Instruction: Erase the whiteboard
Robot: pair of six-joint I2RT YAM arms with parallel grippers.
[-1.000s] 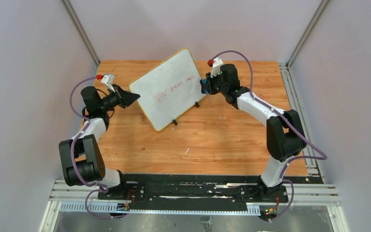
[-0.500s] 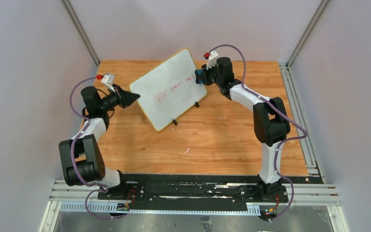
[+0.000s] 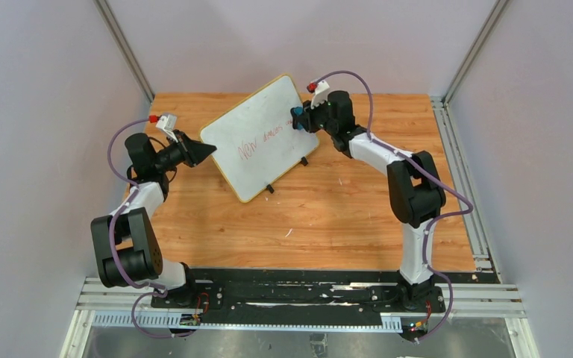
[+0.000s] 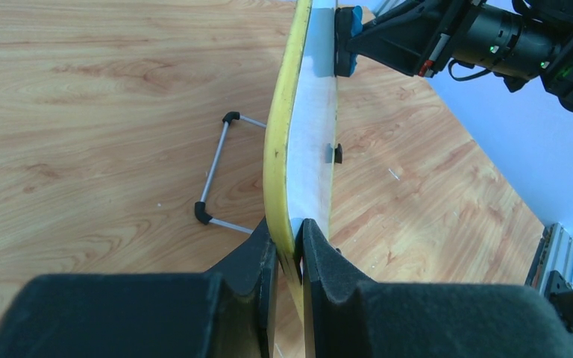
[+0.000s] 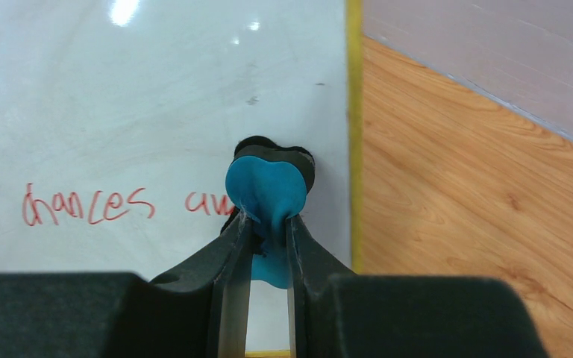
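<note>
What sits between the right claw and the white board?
A blue eraser, pinched in the right gripper, its pad against the whiteboard beside the red writing; the right wrist view shows it best.

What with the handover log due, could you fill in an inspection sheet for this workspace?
Surface: wooden table, bare wood around the board.
Job's things: whiteboard propped tilted on its stand, red writing on it; blue eraser pressed against its right end.
Clutter: nothing seen.
Grippers: left gripper shut on the whiteboard's yellow edge; right gripper shut on the blue eraser.
Cables: purple cables loop along both arms, off the board.
Surroundings: plain walls, metal rails at the near edge.
</note>
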